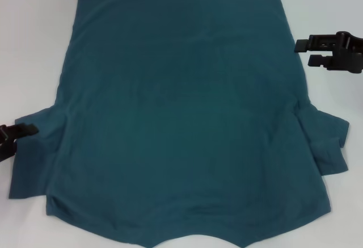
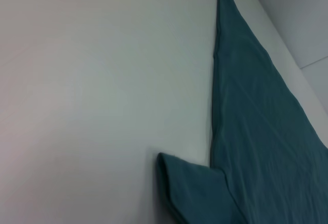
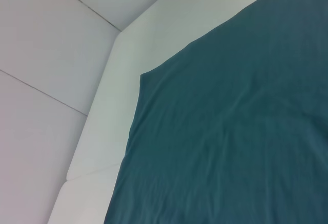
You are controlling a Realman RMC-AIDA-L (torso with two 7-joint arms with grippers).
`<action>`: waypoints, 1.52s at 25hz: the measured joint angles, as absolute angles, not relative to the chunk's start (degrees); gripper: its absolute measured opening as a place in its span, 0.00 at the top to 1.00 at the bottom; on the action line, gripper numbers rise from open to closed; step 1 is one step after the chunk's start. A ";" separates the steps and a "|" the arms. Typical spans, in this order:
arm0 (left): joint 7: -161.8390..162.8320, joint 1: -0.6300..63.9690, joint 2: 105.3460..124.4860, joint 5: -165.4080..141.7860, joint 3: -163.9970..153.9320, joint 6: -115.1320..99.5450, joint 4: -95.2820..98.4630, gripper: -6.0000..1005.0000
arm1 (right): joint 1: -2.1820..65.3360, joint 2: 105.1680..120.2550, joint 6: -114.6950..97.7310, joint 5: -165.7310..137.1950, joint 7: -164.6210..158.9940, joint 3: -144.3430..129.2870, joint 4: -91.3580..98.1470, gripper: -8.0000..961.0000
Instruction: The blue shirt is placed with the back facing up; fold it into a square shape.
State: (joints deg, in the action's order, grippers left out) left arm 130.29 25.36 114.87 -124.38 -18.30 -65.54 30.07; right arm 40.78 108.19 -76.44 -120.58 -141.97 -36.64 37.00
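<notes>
Across the white worktop (image 1: 34, 43) before me lies the large dark teal-blue short-sleeved cotton shirt (image 1: 181, 117), spread flat with a plain side up. Its straight hem is at the far edge, its neckline at the near edge, and a sleeve sticks out on each side. The sleeve on my right is partly folded over itself.

My left claw (image 1: 17, 131) sits low at the left edge of the head view, its dark tip touching or just over the edge of the left sleeve. Its fingers are apart, though I cannot tell how far they are spread, and it does not yet have hold of the fabric. My left wrist view shows only the sleeve and the shirt's long side edge (image 2: 246, 111) on the worktop.

My right claw (image 1: 309, 53) is just beside the shirt's right side edge, toward the far end. Its two black fingers are parted with a clear gap and nothing between them. My right wrist view shows the shirt's far corner (image 3: 220, 131) lying flat.
</notes>
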 joint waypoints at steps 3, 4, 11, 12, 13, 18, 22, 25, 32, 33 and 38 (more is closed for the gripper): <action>130.28 25.21 114.87 -124.45 -18.30 -65.69 30.21 0.44 | 40.78 108.19 -76.69 -120.58 -141.98 -36.64 37.00 0.27; 130.15 25.16 114.87 -124.48 -18.30 -65.76 30.28 0.46 | 40.78 108.19 -76.71 -120.59 -141.99 -36.64 37.00 0.27; 127.33 25.23 114.81 -124.55 -18.28 -67.15 30.68 0.74 | 40.44 108.19 -76.74 -120.92 -141.79 -36.65 36.43 0.27; 126.56 25.38 114.76 -124.56 -18.28 -67.41 30.72 0.78 | 40.30 108.19 -76.74 -120.93 -141.69 -36.65 36.38 0.27; 125.81 25.49 114.73 -124.56 -18.40 -67.65 30.85 0.82 | 40.15 108.19 -76.73 -120.93 -141.62 -36.65 36.37 0.27; 121.99 25.85 114.83 -124.63 -22.13 -68.74 35.79 0.97 | 39.36 108.19 -76.66 -120.82 -141.59 -36.65 36.37 0.27; 121.37 26.48 114.31 -126.02 -28.67 -67.92 40.04 0.99 | 39.19 108.19 -76.64 -120.75 -141.74 -36.65 36.37 0.27; 122.06 28.16 113.87 -130.94 -30.30 -67.70 42.05 0.99 | 39.18 108.19 -76.67 -120.73 -141.87 -36.65 36.37 0.27; 127.68 30.83 113.77 -142.48 -30.95 -64.51 46.24 0.99 | 39.20 108.19 -76.78 -120.69 -141.94 -36.65 36.44 0.27; 127.80 30.94 113.78 -142.76 -31.05 -64.44 46.47 0.99 | 39.18 108.19 -76.79 -120.73 -141.94 -36.65 36.43 0.27; 129.00 32.96 113.23 -146.79 -31.74 -64.54 47.52 0.99 | 39.12 108.17 -76.82 -120.88 -141.95 -36.65 36.40 0.27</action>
State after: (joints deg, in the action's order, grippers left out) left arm 129.00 32.96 113.23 -146.79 -31.74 -64.54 47.52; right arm 39.12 108.17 -76.82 -120.88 -141.95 -36.65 36.40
